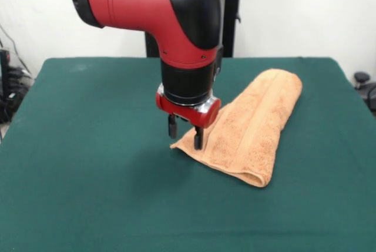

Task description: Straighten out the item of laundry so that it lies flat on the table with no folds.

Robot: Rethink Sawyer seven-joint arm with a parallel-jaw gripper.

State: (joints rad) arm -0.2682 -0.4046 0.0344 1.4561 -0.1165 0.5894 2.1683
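Observation:
The orange-tan towel [252, 128] lies folded over on itself on the dark green table [88, 164], right of centre. It runs diagonally from the far right to a rounded fold at the near end. Its white label is hidden. My gripper [185, 136] hangs straight down from the red and black arm, right at the towel's left corner. The two black fingers [198, 137] stand apart, one just left of the corner and one over the towel's edge. The gripper looks open, with the tips close to the cloth and the towel's corner low between them.
The robot's black pedestal [229, 23] stands behind the table's far edge. Cables and dark gear show past the table's left edge [9, 87], and a dark object past its right edge [364, 84].

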